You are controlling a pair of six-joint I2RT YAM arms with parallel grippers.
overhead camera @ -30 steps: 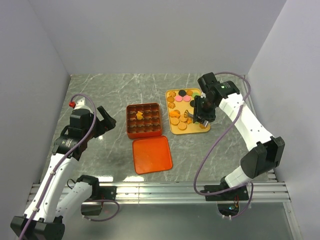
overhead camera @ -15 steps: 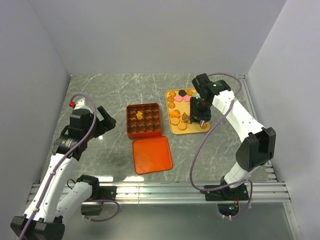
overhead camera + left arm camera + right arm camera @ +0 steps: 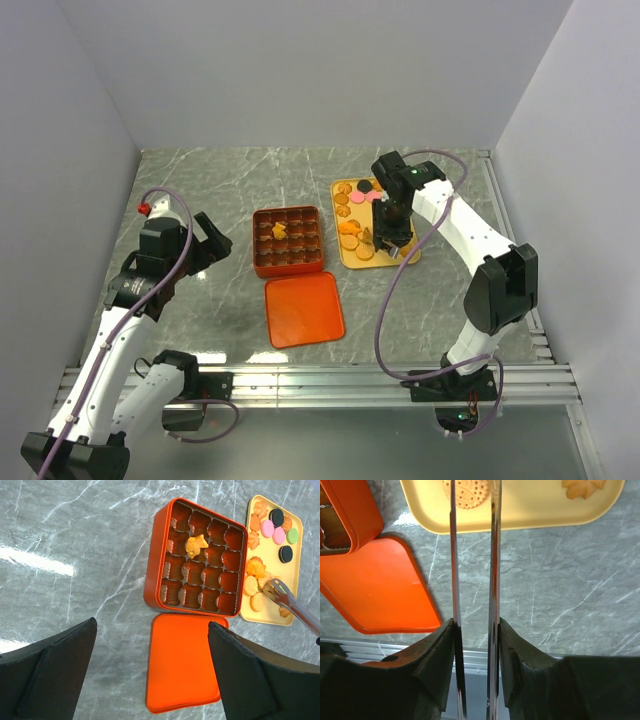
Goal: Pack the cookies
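The cookies (image 3: 358, 200) lie on a yellow tray (image 3: 395, 260) right of the orange-red gridded box (image 3: 289, 241). One orange-tan cookie (image 3: 279, 231) sits in a box cell and also shows in the left wrist view (image 3: 196, 545). My right gripper (image 3: 393, 230) is shut on metal tongs (image 3: 494, 555), whose blades stand apart over the tray's near edge, around a round tan cookie (image 3: 465, 492). The tongs' tip shows in the left wrist view (image 3: 280, 592). My left gripper (image 3: 215, 240) is open and empty, left of the box, above the bare table.
The flat orange-red lid (image 3: 304, 308) lies on the marble table in front of the box. A flower cookie (image 3: 584, 486) sits at the tray's (image 3: 530, 510) near right. White walls enclose the table on three sides. A metal rail runs along the near edge.
My right arm has swung left over the tray, carrying the tongs toward its left half. The left arm, box and lid have not moved.
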